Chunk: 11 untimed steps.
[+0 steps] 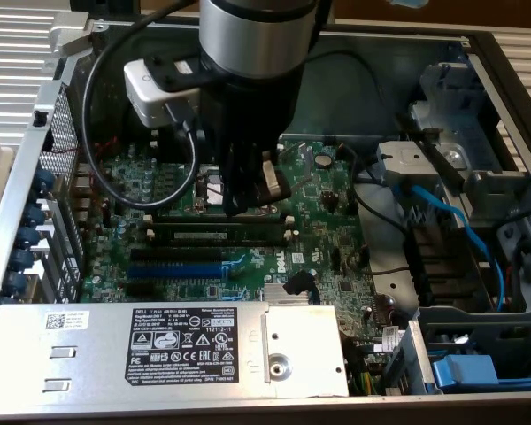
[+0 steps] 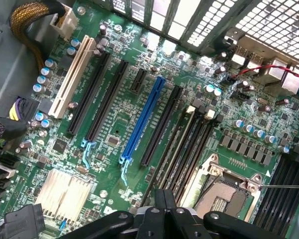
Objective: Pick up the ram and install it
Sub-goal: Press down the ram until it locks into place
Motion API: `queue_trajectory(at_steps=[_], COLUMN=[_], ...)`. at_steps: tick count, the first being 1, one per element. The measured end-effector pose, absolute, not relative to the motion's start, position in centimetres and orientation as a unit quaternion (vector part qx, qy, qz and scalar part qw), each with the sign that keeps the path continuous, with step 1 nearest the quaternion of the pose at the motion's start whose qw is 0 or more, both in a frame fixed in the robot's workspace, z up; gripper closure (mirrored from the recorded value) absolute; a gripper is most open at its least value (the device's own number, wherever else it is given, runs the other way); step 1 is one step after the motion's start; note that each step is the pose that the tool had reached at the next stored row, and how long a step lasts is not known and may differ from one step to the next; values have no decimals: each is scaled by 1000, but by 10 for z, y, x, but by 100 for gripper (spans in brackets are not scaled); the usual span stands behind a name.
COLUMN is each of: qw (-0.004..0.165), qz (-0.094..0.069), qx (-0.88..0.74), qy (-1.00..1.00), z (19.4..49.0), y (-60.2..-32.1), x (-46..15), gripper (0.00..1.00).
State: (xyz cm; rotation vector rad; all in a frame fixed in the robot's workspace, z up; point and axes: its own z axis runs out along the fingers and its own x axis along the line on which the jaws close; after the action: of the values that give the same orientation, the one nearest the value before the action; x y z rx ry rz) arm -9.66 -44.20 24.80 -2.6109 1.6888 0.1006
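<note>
The arm reaches down into an open computer case (image 1: 491, 53), with its hand (image 1: 248, 199) lowered over the green motherboard (image 1: 323, 257) at the memory slots beside the CPU socket (image 1: 214, 188). The hand is fully closed. It grips nothing, though the arm's body hides the fingertips in the exterior view.

The ram (image 1: 219, 233) lies along a slot just in front of the hand in the exterior view, as a long dark stick with a pale label strip; white end clips stand at its exterior view's right end. In the wrist view the ram (image 2: 182, 149) shows as a thin stick standing on edge among the black memory slots (image 2: 199, 144), running from the hand (image 2: 164, 211) away toward the rear grille. Whether it is fully seated cannot be told.

The blue expansion slot (image 2: 145, 117) lies parallel to the memory slots, with black expansion slots (image 2: 94, 94) and one white slot (image 2: 72, 74) further out. A finned silver heatsink (image 2: 65, 191) sits on the board near the blue slot's end.

In the exterior view a silver power supply (image 1: 195, 350) with a black label fills the near edge of the case, and a blue cable (image 1: 456, 226) runs through the drive bay on the exterior view's right.
</note>
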Motion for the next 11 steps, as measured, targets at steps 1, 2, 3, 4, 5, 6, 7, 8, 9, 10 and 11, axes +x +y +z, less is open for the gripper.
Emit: queue_trajectory(at_steps=[1, 2, 3, 4, 5, 6, 7, 8, 9, 10, 11], qw=[15, 15, 15, 15, 14, 14, 14, 14, 14, 14, 14], qz=[32, 32, 33, 33, 33, 33, 33, 33, 33, 33, 33], qx=[-842, -844, -847, -850, -852, -854, -857, -859, -862, -865, -868], qy=[539, 534, 530, 526, 522, 519, 515, 511, 506, 501, 496], z=[248, 248, 248, 248, 248, 248, 248, 248, 248, 248, 248], y=[-442, -442, -442, -442, -442, -442, -442, -442, -442, -442, -442], x=[-97, -97, -97, -97, -97, -96, -96, -96, -96, -96, -96], gripper=[89, 89, 89, 89, 89, 89, 89, 89, 89, 89, 89])
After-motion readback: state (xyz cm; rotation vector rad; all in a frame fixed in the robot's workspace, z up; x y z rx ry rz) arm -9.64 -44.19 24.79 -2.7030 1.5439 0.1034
